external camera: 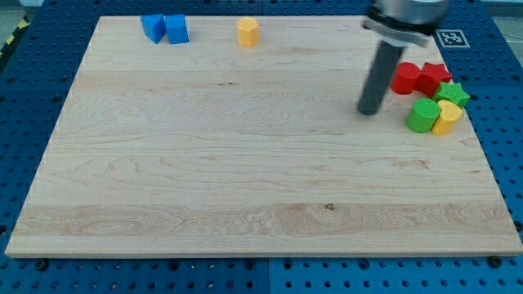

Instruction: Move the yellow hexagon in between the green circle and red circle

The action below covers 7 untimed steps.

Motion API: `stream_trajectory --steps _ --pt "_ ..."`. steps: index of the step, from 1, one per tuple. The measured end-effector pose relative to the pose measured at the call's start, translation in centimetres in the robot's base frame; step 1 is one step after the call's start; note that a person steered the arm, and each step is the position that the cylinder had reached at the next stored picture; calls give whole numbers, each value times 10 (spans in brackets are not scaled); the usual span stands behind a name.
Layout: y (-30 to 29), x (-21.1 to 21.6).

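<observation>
The yellow hexagon [248,32] stands near the board's top edge, a little left of centre. The red circle [405,77] and the green circle [422,116] sit at the view's right, the red one above the green one with a small gap between them. My tip [369,111] rests on the board just left of those two, level with the gap between them and apart from both. It is far to the right of and below the yellow hexagon.
A red star [435,77], a green star [453,93] and a yellow block [447,118] cluster right of the circles. Two blue blocks [153,27] [176,28] sit at the top left. The wooden board [245,188] lies on a blue pegboard.
</observation>
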<state>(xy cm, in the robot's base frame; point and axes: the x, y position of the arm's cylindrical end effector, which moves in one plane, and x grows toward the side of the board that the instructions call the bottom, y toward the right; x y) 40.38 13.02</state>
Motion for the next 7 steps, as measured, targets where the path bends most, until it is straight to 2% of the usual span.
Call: stream_trajectory --steps 1,3,4,5,6,7 --pt "-25 -51" --pt "-17 -160" --pt "-80 -184" --pt "-147 -181" --pt "-166 -156" --pt "-178 -162"
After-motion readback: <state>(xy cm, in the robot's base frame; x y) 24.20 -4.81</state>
